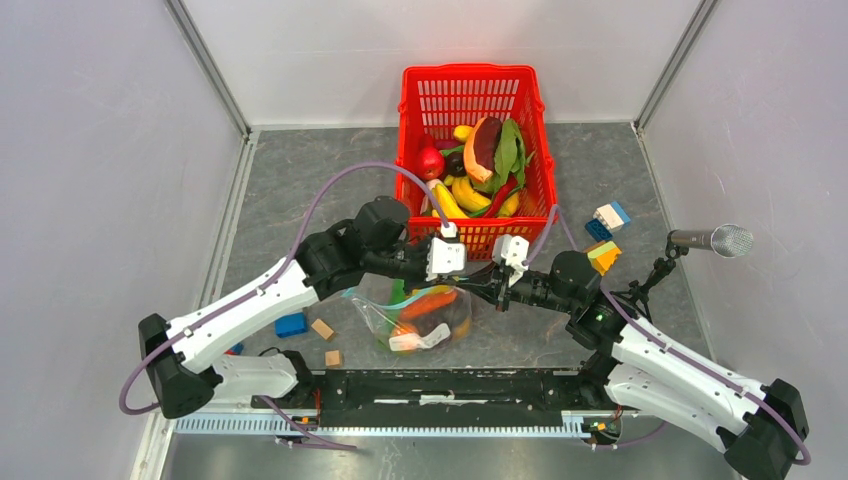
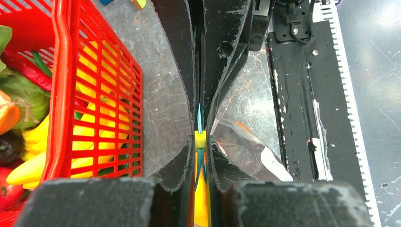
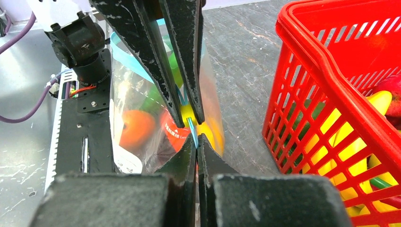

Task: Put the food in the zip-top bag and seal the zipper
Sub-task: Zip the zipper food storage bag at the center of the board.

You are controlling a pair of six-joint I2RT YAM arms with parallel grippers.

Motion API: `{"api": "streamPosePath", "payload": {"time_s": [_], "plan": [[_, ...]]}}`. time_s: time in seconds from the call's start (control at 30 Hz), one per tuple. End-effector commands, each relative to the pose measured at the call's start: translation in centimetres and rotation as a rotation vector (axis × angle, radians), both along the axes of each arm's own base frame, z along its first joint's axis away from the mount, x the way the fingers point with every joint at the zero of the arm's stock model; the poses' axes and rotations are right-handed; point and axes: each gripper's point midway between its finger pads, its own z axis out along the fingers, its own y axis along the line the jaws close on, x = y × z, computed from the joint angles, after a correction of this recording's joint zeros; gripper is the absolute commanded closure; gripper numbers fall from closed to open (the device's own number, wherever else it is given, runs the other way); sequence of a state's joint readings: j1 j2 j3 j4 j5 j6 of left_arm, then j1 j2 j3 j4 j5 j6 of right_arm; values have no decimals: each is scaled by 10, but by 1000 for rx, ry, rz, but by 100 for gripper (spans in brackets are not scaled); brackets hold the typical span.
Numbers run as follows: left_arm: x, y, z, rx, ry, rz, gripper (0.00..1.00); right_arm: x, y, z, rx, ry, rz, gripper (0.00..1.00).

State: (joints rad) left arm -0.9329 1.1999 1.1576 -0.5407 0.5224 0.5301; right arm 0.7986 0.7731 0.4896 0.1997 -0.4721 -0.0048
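Beside ribbed basket (image 1: 468, 70), crinkly bag (image 1: 375, 318)

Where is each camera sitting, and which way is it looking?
Top external: high up behind the robot, looking down at the table; the left arm and right arm show, with red basket and zip-top bag.
Left wrist: on the left arm, looking along the left jaws, pinched on the bag; basket beside.
Right wrist: on the right arm, looking along the right jaws, pinched on the bag; basket beside.
Shared: all three show the basket and bag.
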Motion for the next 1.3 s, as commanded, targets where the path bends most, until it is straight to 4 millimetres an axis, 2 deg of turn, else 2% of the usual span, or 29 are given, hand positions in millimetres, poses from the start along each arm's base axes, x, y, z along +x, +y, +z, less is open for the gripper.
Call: {"api": "streamPosePath", "payload": {"time_s": [0.0,0.27,0.37,0.47,0.53,0.57,0.63,0.7,0.77,0.9,1.03,1.17,1.27], "plan": [[-1,19,12,16,-63,29,98,13,-6,12,18,-25,-78,100],[0,51,3,85,-103,115,98,18,-12,12,26,-32,-129,100],[-4,61,6,78,-117,131,98,20,-16,17,55,-16,-159,100],[-8,64,9,64,-118,129,98,17,-16,21,73,-19,-152,100],[-11,61,11,48,-109,109,98,5,-10,24,77,-27,-73,97],[-14,58,13,37,-100,93,98,1,-6,26,75,-26,-38,91],[-18,50,13,22,-68,57,98,-9,1,28,63,-17,41,57],[-21,42,16,9,-44,29,98,-12,6,30,42,-17,84,39],[-21,37,18,4,-31,13,98,-13,10,28,16,-29,113,29],[-22,31,20,0,-17,-9,98,-10,16,24,-41,-34,149,22],[-23,27,22,-13,-12,-26,98,-6,22,22,-49,-32,165,26],[-22,28,26,-22,-26,-21,98,-3,23,19,-47,-31,148,59],[-21,31,29,-28,-45,-9,98,3,18,16,-51,-31,100,92]]}}
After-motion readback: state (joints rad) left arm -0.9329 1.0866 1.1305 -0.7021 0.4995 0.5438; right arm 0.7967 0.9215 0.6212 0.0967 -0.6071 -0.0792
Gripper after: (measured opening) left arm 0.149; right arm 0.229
